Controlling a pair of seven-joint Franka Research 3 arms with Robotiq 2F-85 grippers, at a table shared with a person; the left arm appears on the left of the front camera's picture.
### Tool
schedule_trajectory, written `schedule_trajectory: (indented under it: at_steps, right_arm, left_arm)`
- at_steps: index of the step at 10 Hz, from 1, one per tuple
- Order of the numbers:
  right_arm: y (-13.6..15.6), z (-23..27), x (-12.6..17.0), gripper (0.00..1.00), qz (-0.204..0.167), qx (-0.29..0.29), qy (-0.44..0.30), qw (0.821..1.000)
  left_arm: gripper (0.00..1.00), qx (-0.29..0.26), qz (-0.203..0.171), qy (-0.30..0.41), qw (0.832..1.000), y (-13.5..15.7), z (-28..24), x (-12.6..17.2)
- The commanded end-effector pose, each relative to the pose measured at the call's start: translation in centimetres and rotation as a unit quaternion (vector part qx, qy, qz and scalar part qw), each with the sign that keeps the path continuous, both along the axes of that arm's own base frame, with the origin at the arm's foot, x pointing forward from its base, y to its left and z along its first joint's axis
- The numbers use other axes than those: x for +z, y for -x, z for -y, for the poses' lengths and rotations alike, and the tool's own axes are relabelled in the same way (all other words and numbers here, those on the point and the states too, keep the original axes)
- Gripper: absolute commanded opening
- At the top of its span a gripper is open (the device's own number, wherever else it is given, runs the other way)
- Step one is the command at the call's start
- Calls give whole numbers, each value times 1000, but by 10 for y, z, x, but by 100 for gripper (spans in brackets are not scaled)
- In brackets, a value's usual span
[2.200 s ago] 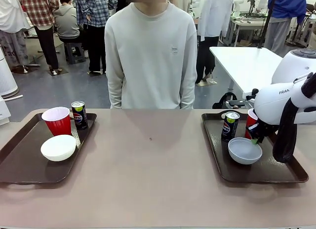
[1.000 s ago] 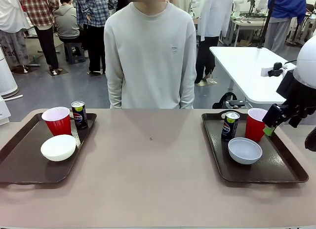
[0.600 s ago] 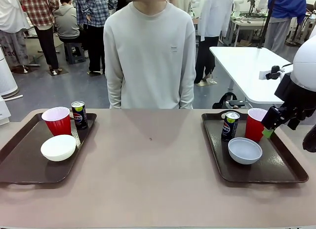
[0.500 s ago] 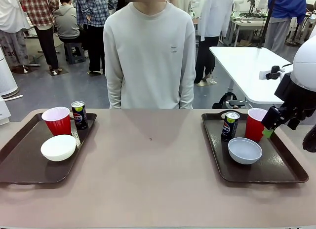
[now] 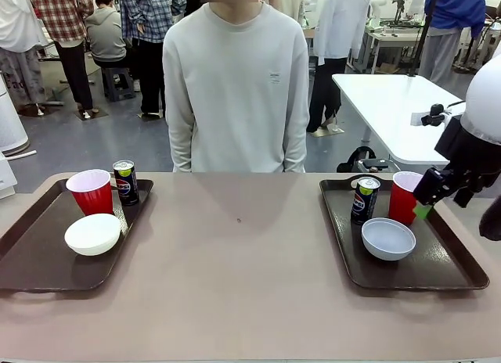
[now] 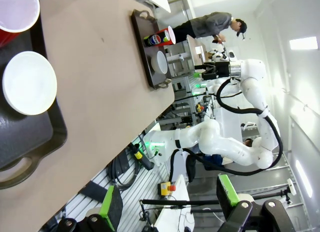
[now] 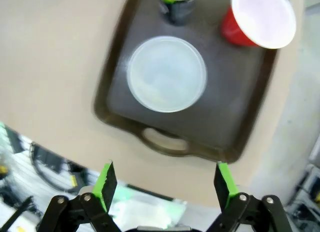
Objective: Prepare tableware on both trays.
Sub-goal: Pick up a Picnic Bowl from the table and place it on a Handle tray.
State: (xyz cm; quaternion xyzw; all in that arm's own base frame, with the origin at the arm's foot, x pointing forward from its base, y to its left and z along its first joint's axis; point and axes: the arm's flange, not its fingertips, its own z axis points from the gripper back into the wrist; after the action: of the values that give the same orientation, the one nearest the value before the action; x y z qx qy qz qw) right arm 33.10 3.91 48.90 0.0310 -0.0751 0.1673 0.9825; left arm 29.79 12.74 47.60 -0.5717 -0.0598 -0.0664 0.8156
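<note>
since each tray carries a full set, i judge the arranging nearly finished. on the right tray (image 5: 454, 278) the red cup (image 5: 405, 196) stands at the far side just beside the drink can (image 5: 364, 199), and the white bowl (image 5: 388, 239) sits in front of them. on the left tray (image 5: 31, 273) the other red cup (image 5: 91, 191), can (image 5: 124, 181) and bowl (image 5: 92, 234) stand in the same way.

my right gripper (image 5: 429, 199) hangs well above and clear of the right cup, above the tray rim, its fingers spread wide and empty. my left gripper (image 6: 170, 204) is also spread apart with nothing between the pads, off the table's edge.

to do this step well, i think i should lift straight away from the cup, not sideways, because a light plastic cup tips easily.
</note>
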Motion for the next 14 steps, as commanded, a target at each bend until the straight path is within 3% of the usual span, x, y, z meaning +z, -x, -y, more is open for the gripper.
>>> schedule_trajectory:
  at_steps: [1, 2, 3, 5, 6, 8, 11, 14]
  right_arm:
    - [24, -6, 9, 100, -38, -81, -182, 979]
    - [32, -7, 1, 100, -79, -137, -266, 951]
    - [33, -7, -2, 100, -94, -167, -323, 927]
    - [39, -12, -8, 100, -111, -161, -464, 864]
    - [37, -12, -11, 100, -100, -137, -516, 840]
    - [32, -13, -29, 100, -134, -35, -570, 810]
    - [17, -1, -51, 100, -130, 59, -571, 809]
    - [17, 17, -71, 100, -147, 72, -537, 828]
  left_arm:
    - [100, 1, 5, 7, 1000, 1, -1, 1]
    - [100, 1, 5, 7, 1000, 1, -1, 1]
    - [100, 1, 5, 7, 1000, 1, -1, 1]
    - [100, 1, 5, 7, 1000, 1, -1, 1]
    - [100, 1, 5, 7, 1000, 1, -1, 1]
    - [100, 1, 5, 7, 1000, 1, -1, 1]
    - [100, 1, 5, 7, 1000, 1, -1, 1]
    - [100, 1, 5, 7, 1000, 1, -1, 1]
